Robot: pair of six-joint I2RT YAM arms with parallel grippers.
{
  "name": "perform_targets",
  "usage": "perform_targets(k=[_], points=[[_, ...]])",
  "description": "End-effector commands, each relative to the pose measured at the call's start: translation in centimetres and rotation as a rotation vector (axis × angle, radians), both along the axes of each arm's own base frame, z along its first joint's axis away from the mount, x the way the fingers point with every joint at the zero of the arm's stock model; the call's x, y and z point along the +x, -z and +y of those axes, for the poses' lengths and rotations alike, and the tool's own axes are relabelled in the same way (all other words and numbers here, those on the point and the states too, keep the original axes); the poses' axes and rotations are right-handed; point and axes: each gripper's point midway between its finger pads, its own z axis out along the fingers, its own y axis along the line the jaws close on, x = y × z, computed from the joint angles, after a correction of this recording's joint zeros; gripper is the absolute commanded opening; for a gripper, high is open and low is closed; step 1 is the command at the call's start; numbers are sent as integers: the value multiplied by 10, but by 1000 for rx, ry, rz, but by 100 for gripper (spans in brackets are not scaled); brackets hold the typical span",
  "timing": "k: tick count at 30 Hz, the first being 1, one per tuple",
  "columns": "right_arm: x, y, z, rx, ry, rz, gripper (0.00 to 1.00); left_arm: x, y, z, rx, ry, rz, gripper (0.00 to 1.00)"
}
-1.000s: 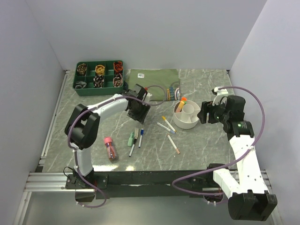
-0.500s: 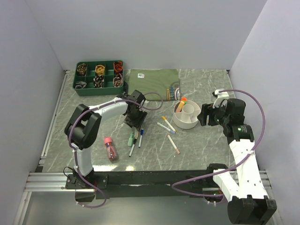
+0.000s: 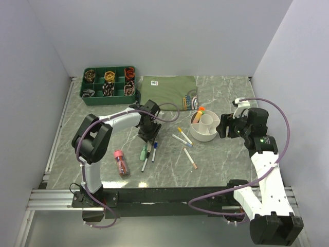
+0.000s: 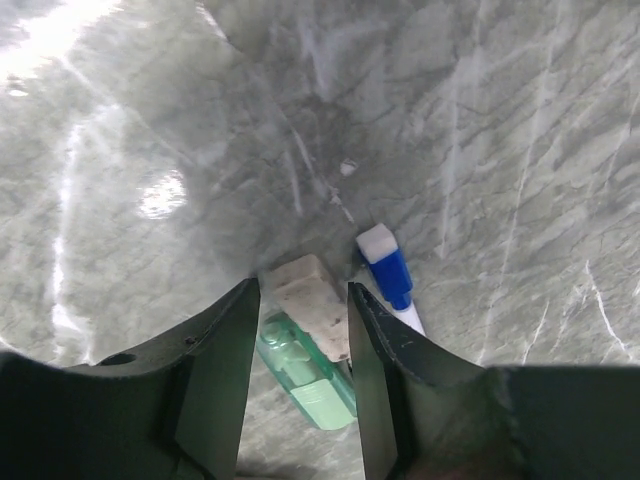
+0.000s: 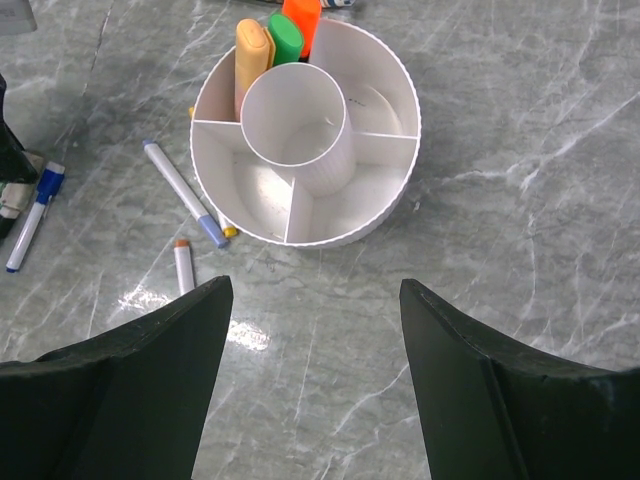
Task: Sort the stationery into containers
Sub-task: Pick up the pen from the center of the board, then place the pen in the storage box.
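Note:
My left gripper (image 3: 148, 138) (image 4: 303, 290) is down on the table over a cluster of stationery. Its jaws press both sides of a whitish eraser (image 4: 310, 300), which lies across a green highlighter (image 4: 305, 375) (image 3: 144, 152). A blue-capped pen (image 4: 386, 270) lies just outside the right finger. The white round organiser (image 3: 205, 137) (image 5: 350, 235) holds yellow (image 5: 250, 60), green (image 5: 285, 35) and orange (image 5: 300, 12) highlighters in one ring compartment. My right gripper (image 3: 222, 127) (image 5: 315, 285) hangs open beside the organiser, with nothing between its fingers.
Loose pens lie left of the organiser: a blue-tipped one (image 5: 185, 195) and an orange-capped white one (image 5: 184, 265) (image 3: 190, 158). A pink-capped clear tube (image 3: 121, 162) lies front left. A folded olive cloth (image 3: 168, 86) and a green divided tray (image 3: 109, 85) sit at the back.
The left gripper has come down and toward the near edge onto the pen cluster, and its jaws have narrowed round the whitish eraser. The right arm shifted slightly, still open.

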Motion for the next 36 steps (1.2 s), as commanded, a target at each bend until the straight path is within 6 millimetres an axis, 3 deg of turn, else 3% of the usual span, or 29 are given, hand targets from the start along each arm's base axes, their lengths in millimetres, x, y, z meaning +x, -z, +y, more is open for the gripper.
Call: perform_targets(k=[1, 4, 8, 10, 13, 16, 17, 19, 20, 21, 22, 23, 24, 25, 27, 28, 30, 31, 32, 36], points=[[0, -6, 1, -5, -5, -45, 76, -6, 3, -10, 11, 25, -1, 46], [-3, -2, 2, -2, -7, -41, 76, -10, 10, -11, 19, 35, 15, 37], [-5, -2, 2, -3, -5, -47, 76, -7, 7, -11, 24, 35, 4, 15], [-6, -3, 1, -6, -2, -58, 76, -2, 1, -5, 32, 36, -13, 12], [-7, -4, 0, -5, 9, -71, 76, 23, -22, 4, -7, 13, -50, 7], [-10, -4, 1, -4, 8, -76, 76, 60, -75, -4, -107, 46, -146, 2], [-11, -3, 0, -4, 12, -74, 76, 67, -109, -26, -231, 101, -188, 1], [-12, -2, -1, -9, 17, -78, 76, 73, -141, -48, -342, 257, -287, 1], [-13, -2, -1, -9, 20, -79, 76, 66, -173, -75, -514, 375, -341, 1], [-13, -3, -1, -9, 20, -82, 76, 63, -190, -88, -588, 441, -402, 1], [-13, -4, -2, -11, 23, -85, 76, 53, -189, -96, -644, 499, -417, 1], [-13, -5, -3, -14, 27, -91, 76, 45, -209, -104, -713, 555, -481, 1], [-13, -6, -4, -17, 33, -92, 76, 37, -239, -127, -858, 685, -599, 1], [-13, -6, -5, -23, 37, -91, 76, 22, -230, -132, -910, 743, -601, 1], [-13, -8, -8, -38, 46, -98, 75, 3, -265, -155, -1057, 920, -805, 1], [-14, -8, -10, -42, 51, -98, 75, -2, -253, -162, -1087, 930, -799, 1], [-14, -10, -13, -57, 62, -100, 76, -10, -255, -178, -1148, 957, -803, 1], [-15, -10, -14, -60, 67, -94, 75, -9, -271, -187, -1197, 962, -823, 1], [-15, -12, -16, -66, 72, -96, 75, -4, -256, -196, -1209, 939, -764, 1], [-17, -12, -19, -79, 78, -89, 75, -2, -254, -220, -1286, 919, -761, 1]])
